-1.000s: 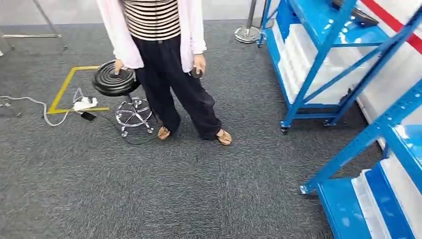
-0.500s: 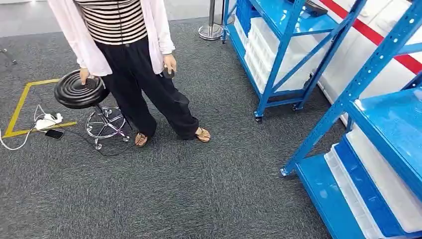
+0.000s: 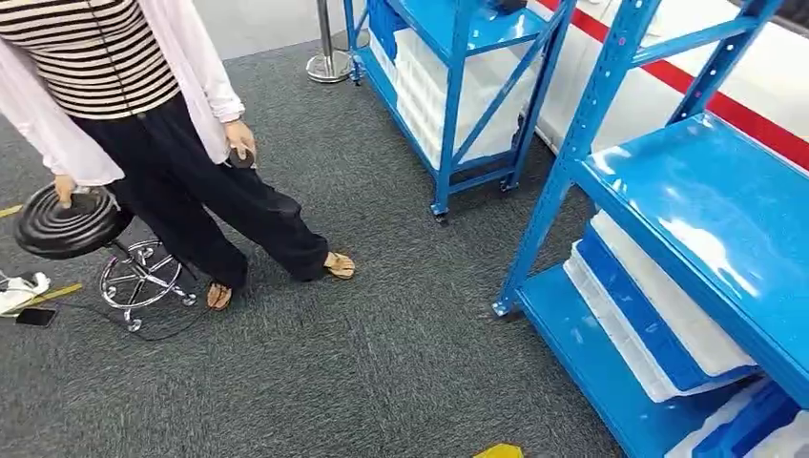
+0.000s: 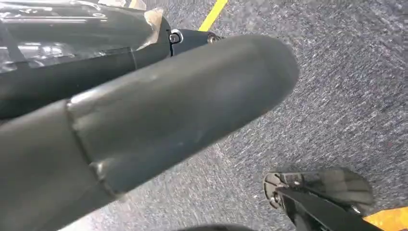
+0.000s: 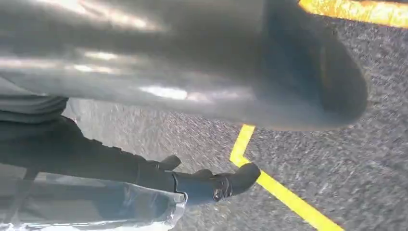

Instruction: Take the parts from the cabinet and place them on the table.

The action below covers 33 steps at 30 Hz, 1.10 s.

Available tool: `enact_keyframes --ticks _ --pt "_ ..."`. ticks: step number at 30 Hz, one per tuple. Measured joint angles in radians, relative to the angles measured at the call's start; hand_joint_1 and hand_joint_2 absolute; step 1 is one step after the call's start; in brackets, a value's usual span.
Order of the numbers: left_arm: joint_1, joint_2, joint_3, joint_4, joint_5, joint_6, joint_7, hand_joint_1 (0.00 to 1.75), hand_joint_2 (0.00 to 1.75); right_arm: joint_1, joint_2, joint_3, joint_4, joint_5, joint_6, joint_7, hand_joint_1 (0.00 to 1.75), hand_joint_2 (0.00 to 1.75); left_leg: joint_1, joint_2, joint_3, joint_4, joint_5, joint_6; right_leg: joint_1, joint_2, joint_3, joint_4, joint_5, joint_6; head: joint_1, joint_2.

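Okay, head view: the near cabinet (image 3: 563, 181), a blue steel rack, stands at the right of the picture on grey carpet (image 3: 363, 363). White and blue trays (image 3: 658, 324) sit on its lower shelf, under the bare blue shelf above. These trays are the task's load, but what lies inside them cannot be told. A 2nd blue rack (image 3: 456, 105) stands beyond the near cabinet, with white bins (image 3: 429, 86) on its lower levels. A chrome post base (image 3: 329, 65) is further back, past that 2nd rack.

A person (image 3: 124, 114) in a striped top and black trousers stands well apart from the near cabinet, on its open side. One of their hands holds a small dark object (image 3: 240, 158); the other rests on a black stool (image 3: 62, 221) with a chrome wheeled base. A dark phone (image 3: 36, 316) lies on the carpet to the left of the stool. A bit of yellow tape (image 3: 501, 450) shows on the floor near the cabinet's front foot.

Left wrist view: the left hand (image 4: 144, 110) hangs over the carpet, thick grey thumb out straight and dark fingers (image 4: 72, 62) stretched alongside, apart from it, nothing in its grasp. Yellow floor tape (image 4: 214, 14) runs past it.

Right wrist view: the right hand (image 5: 192, 62) is much the same, with thumb and dark fingers (image 5: 202, 185) spread and nothing between them, above a yellow line (image 5: 284, 192) on the carpet.
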Motion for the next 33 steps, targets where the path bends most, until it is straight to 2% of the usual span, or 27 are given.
enact_keyframes --ticks 2,3,4,6,8,9,10,11,13,14,15,16,17,18,19,20,23,24,25,26,27,28,29,30,31,32,33 --pt "0.0 0.003 -0.002 0.0 0.0 -0.003 0.0 0.0 0.0 0.001 0.001 -0.002 0.0 -0.001 -0.001 0.0 0.0 0.0 0.001 -0.014 0.059 -0.147 0.097 0.006 0.0 0.027 0.004 0.001 0.0 0.001 0.0 0.0" --pt "0.0 0.004 -0.003 0.0 0.0 -0.003 -0.003 0.0 0.0 0.0 0.003 -0.003 0.0 -0.001 -0.002 0.0 0.0 0.0 0.005 -0.051 0.094 -0.229 0.137 0.007 0.0 0.04 0.003 0.003 0.0 0.001 -0.001 0.0" --pt "0.0 0.005 -0.005 0.0 0.0 -0.004 -0.006 0.0 0.0 -0.003 0.005 -0.003 0.0 -0.001 -0.002 -0.001 0.0 0.0 0.006 -0.079 0.104 -0.262 0.125 0.007 0.011 0.049 -0.002 0.009 -0.003 0.006 0.0 0.0" --pt "-0.002 0.007 -0.01 0.0 0.002 -0.004 -0.011 0.0 0.0 -0.004 0.006 -0.003 0.0 0.0 -0.002 -0.01 0.0 0.0 -0.001 -0.061 0.102 -0.263 0.128 0.013 0.009 0.065 -0.013 0.005 0.001 0.017 0.001 0.0" --pt "-0.005 0.007 -0.01 0.0 0.012 -0.002 -0.016 0.0 0.0 0.002 0.008 -0.003 0.0 0.003 -0.002 -0.021 0.0 0.0 -0.006 -0.043 0.105 -0.271 0.135 0.03 0.006 0.082 -0.027 0.0 0.005 0.032 0.0 0.0" --pt "-0.007 0.005 -0.01 0.0 0.022 0.002 -0.02 0.0 0.0 0.002 0.008 -0.003 0.0 0.01 0.0 -0.029 0.0 0.0 -0.003 -0.028 0.105 -0.278 0.143 0.04 0.003 0.045 -0.026 0.019 -0.003 0.031 0.001 0.0" --pt "-0.007 0.005 -0.009 -0.001 0.028 0.006 -0.024 0.0 0.0 0.001 0.008 -0.003 0.0 0.015 0.002 -0.036 0.0 0.0 -0.004 -0.02 0.105 -0.278 0.144 0.047 0.007 -0.004 -0.049 0.061 -0.031 0.026 0.003 0.0" --pt "-0.006 0.006 -0.009 -0.001 0.032 0.01 -0.025 0.0 0.0 -0.002 0.009 -0.003 0.0 0.019 0.004 -0.04 0.0 0.0 -0.005 -0.005 0.104 -0.278 0.143 0.05 0.005 -0.026 -0.088 0.134 -0.071 0.021 0.006 0.0" --pt "-0.003 0.007 -0.008 -0.001 0.035 0.013 -0.026 0.0 0.0 -0.005 0.009 -0.003 0.0 0.02 0.006 -0.043 0.0 0.0 -0.008 0.026 0.101 -0.278 0.142 0.051 0.003 -0.037 -0.166 0.295 -0.135 0.021 0.006 0.0" --pt "-0.004 0.007 -0.008 -0.001 0.038 0.013 -0.027 0.0 0.0 -0.004 0.009 -0.003 0.0 0.021 0.008 -0.045 0.0 0.0 -0.009 0.038 0.1 -0.278 0.142 0.051 0.002 -0.038 -0.182 0.332 -0.141 0.028 0.006 0.0" --pt "-0.004 0.007 -0.008 -0.001 0.045 0.015 -0.028 0.0 0.0 0.0 0.008 -0.003 0.0 0.028 0.011 -0.05 0.0 0.0 -0.01 0.051 0.1 -0.278 0.141 0.05 0.001 -0.039 -0.172 0.315 -0.13 0.035 0.006 0.0" --pt "-0.004 0.007 -0.006 -0.001 0.052 0.017 -0.031 0.0 0.0 0.002 0.008 -0.002 0.0 0.033 0.012 -0.053 0.0 0.0 -0.01 0.062 0.101 -0.278 0.14 0.05 0.001 -0.044 -0.139 0.257 -0.105 0.044 0.007 0.0" --pt "-0.004 0.007 -0.001 -0.001 0.058 0.019 -0.033 0.0 0.0 0.002 0.008 -0.001 0.0 0.039 0.014 -0.055 0.0 0.0 -0.01 0.072 0.103 -0.278 0.139 0.048 0.0 -0.055 -0.09 0.166 -0.072 0.051 0.006 0.0" --pt "-0.004 0.005 0.006 -0.001 0.064 0.024 -0.034 0.0 0.0 0.001 0.008 0.0 0.0 0.044 0.019 -0.057 0.0 0.0 -0.01 0.083 0.107 -0.278 0.137 0.044 0.001 -0.094 -0.028 0.056 -0.04 0.054 0.007 0.0" --pt "-0.003 0.005 0.011 -0.001 0.069 0.029 -0.036 0.0 0.0 -0.002 0.007 0.002 0.0 0.05 0.022 -0.06 0.0 0.0 -0.016 0.091 0.11 -0.277 0.133 0.038 0.006 -0.14 -0.005 0.004 -0.029 0.042 0.008 0.0" --pt "-0.001 0.004 0.015 -0.001 0.074 0.033 -0.037 0.0 0.0 -0.005 0.007 0.003 0.0 0.054 0.024 -0.062 0.0 0.0 -0.019 0.102 0.114 -0.275 0.126 0.028 0.015 -0.139 -0.005 0.002 -0.019 0.037 0.007 0.0" --pt "-0.003 0.002 0.022 -0.001 0.08 0.037 -0.042 0.0 0.0 -0.003 0.005 0.008 0.0 0.063 0.03 -0.069 0.0 0.0 -0.015 0.135 0.131 -0.282 0.121 0.013 0.019 -0.1 -0.009 0.001 -0.016 0.016 0.006 0.0" --pt "-0.003 0.002 0.025 -0.001 0.082 0.039 -0.044 0.0 0.0 -0.003 0.005 0.008 0.0 0.066 0.03 -0.07 0.0 0.0 -0.007 0.12 0.13 -0.276 0.114 0.003 -0.006 -0.086 0.012 -0.006 -0.008 0.005 0.005 0.0" --pt "-0.003 0.003 0.03 -0.001 0.083 0.042 -0.046 0.0 0.0 -0.002 0.005 0.009 0.0 0.069 0.03 -0.071 0.0 0.0 -0.006 0.064 0.123 -0.248 0.092 -0.002 -0.002 -0.075 0.009 -0.007 -0.007 0.003 0.0 0.0" --pt "-0.002 0.002 0.034 -0.001 0.083 0.045 -0.05 0.0 0.0 -0.003 0.004 0.011 0.0 0.071 0.03 -0.071 0.0 0.0 -0.004 0.028 0.097 -0.189 0.053 -0.004 -0.003 -0.066 0.008 -0.006 -0.004 -0.006 0.0 0.0" --pt "0.001 0.002 0.035 0.0 0.084 0.045 -0.052 0.0 0.0 -0.004 0.005 0.013 0.0 0.072 0.03 -0.072 0.0 0.0 -0.004 0.008 0.057 -0.105 0.009 -0.006 -0.002 -0.052 0.008 -0.006 -0.004 -0.007 -0.001 0.0" --pt "0.005 0.002 0.036 0.0 0.084 0.045 -0.053 0.0 0.0 -0.003 0.005 0.016 0.0 0.073 0.03 -0.072 0.0 0.0 -0.004 0.001 0.015 -0.022 -0.022 -0.009 0.0 -0.037 0.008 -0.006 -0.004 -0.008 0.0 0.0" --pt "0.008 0.002 0.037 0.0 0.084 0.045 -0.054 0.0 0.0 -0.002 0.005 0.016 0.0 0.073 0.03 -0.072 0.0 0.0 -0.003 -0.001 -0.016 0.029 -0.029 -0.011 0.001 -0.022 0.009 -0.006 -0.004 -0.008 -0.001 0.0" --pt "0.009 0.003 0.039 0.0 0.085 0.045 -0.054 0.0 0.0 0.0 0.005 0.016 0.0 0.074 0.03 -0.072 0.0 0.0 -0.003 -0.002 -0.023 0.027 -0.009 -0.011 0.001 -0.007 0.01 -0.005 -0.004 -0.007 0.0 0.0" --pt "0.009 0.003 0.042 0.0 0.085 0.045 -0.055 0.0 0.0 0.001 0.003 0.017 0.0 0.074 0.03 -0.073 0.0 0.0 0.0 -0.003 -0.01 -0.017 0.03 -0.011 0.0 0.007 0.011 -0.004 -0.004 -0.007 -0.001 0.0" --pt "0.009 0.003 0.042 0.0 0.085 0.045 -0.056 0.0 0.0 0.002 0.003 0.018 0.0 0.074 0.03 -0.074 0.0 0.0 0.003 -0.005 0.021 -0.091 0.08 -0.011 -0.001 0.022 0.013 -0.002 -0.005 -0.007 0.0 0.0" --pt "0.009 0.003 0.043 0.0 0.085 0.045 -0.057 0.0 0.0 0.001 0.004 0.019 0.0 0.076 0.03 -0.074 0.0 0.0 0.009 -0.026 0.063 -0.192 0.133 -0.011 -0.002 0.038 0.013 0.001 -0.005 -0.006 -0.001 0.0"
